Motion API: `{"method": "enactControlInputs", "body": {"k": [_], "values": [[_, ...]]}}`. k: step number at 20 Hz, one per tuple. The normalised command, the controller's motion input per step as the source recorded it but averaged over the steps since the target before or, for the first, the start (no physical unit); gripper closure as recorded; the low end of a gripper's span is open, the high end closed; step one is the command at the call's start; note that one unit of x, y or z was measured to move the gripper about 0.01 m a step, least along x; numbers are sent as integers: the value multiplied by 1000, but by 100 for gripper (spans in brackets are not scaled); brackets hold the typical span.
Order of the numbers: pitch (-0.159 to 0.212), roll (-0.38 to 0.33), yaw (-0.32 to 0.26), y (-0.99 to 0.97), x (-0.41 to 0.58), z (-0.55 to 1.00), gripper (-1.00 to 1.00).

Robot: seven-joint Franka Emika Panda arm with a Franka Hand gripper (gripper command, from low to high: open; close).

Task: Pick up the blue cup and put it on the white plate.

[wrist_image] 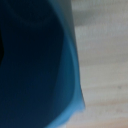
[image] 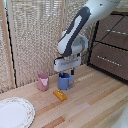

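The blue cup [image: 64,82] stands on the wooden table, its handle towards the exterior view's right. My gripper [image: 65,73] is directly over it, down at the rim, and one of its fingertips is hidden by the hand and the cup. In the wrist view the blue cup [wrist_image: 35,65] fills most of the frame, blurred and very close, with bare wood beside it and no fingers showing. The white plate [image: 15,114] lies at the table's front on the exterior view's left, well apart from the cup, with nothing on it.
A pink cup [image: 43,81] stands just to the exterior view's left of the blue cup. A small yellow block [image: 60,94] lies in front of the blue cup. A dark drawer cabinet [image: 112,45] stands behind on the right, and slatted blinds [image: 30,35] are behind.
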Motion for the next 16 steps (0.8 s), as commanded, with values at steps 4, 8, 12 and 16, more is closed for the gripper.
{"method": "enactControlInputs", "body": {"k": [4,8,12,16], "values": [[-4,-4,45,0,161,-118,100],[19,-2,1,0,0,-24,100],[13,-22,0,0,-126,-32,100],[0,-13,-1,11,-246,24,100]]}}
